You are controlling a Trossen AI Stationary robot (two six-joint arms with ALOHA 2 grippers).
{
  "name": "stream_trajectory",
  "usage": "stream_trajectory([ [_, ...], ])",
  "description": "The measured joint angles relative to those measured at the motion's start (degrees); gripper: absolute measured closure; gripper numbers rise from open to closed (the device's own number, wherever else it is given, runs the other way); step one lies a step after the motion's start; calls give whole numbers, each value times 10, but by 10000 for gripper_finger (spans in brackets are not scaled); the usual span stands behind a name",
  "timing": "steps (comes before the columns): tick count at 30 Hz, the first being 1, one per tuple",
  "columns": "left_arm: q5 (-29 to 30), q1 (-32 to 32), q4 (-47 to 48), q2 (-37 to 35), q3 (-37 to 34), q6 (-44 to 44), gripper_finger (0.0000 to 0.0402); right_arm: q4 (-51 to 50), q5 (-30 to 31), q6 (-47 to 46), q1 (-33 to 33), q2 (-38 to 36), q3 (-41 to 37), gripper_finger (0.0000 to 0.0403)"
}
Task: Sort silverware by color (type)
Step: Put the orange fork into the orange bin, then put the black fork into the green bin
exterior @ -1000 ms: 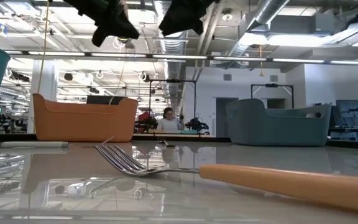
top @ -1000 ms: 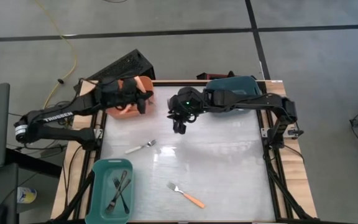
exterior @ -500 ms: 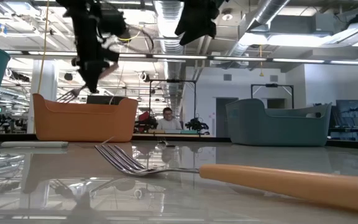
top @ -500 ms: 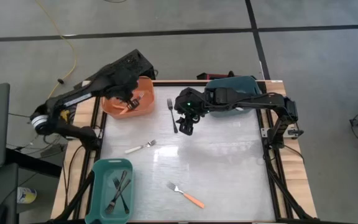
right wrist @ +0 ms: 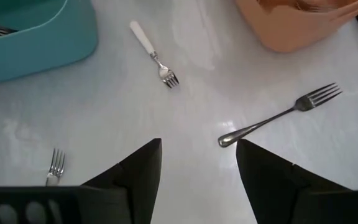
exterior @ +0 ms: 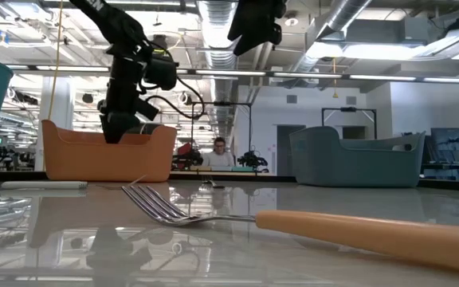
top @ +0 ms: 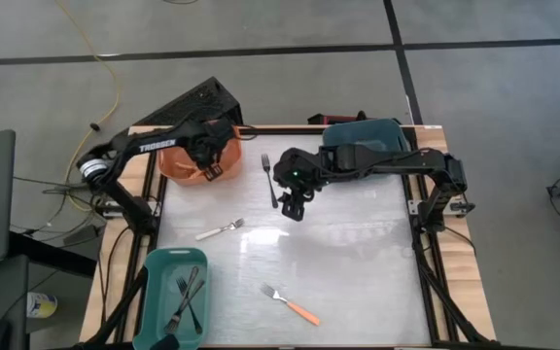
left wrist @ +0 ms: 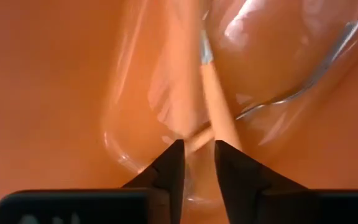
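Left fingers (left wrist: 197,163), now slightly parted, have dropped into the orange bin (top: 178,167); right fingers (right wrist: 197,165) half open.

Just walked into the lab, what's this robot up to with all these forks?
It is sorting forks into bins by type. The left gripper is down inside the orange bin, its fingers slightly apart over an orange-handled fork lying there. The right gripper hangs open above the table, beside a silver fork. A white-handled fork and another orange-handled fork lie loose, and dark forks sit in the teal tray.
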State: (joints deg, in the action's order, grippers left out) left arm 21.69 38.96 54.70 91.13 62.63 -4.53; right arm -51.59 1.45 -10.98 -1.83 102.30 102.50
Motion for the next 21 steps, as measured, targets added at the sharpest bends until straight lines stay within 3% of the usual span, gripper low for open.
stream_trajectory([
  [6,13,-4,0,-14,0,-2,273,-26,0,-26,8,0,0,171],
  [12,6,-4,18,-82,0,21,229,-43,0,-42,26,0,0,171],
  [14,-44,-4,19,-117,0,42,223,-55,0,-42,37,0,0,171],
  [17,-170,-8,2,-173,0,57,222,-67,0,-44,58,1,-1,171],
  [21,-304,-37,-34,-243,0,57,225,-5,2,-82,80,1,-31,171],
])
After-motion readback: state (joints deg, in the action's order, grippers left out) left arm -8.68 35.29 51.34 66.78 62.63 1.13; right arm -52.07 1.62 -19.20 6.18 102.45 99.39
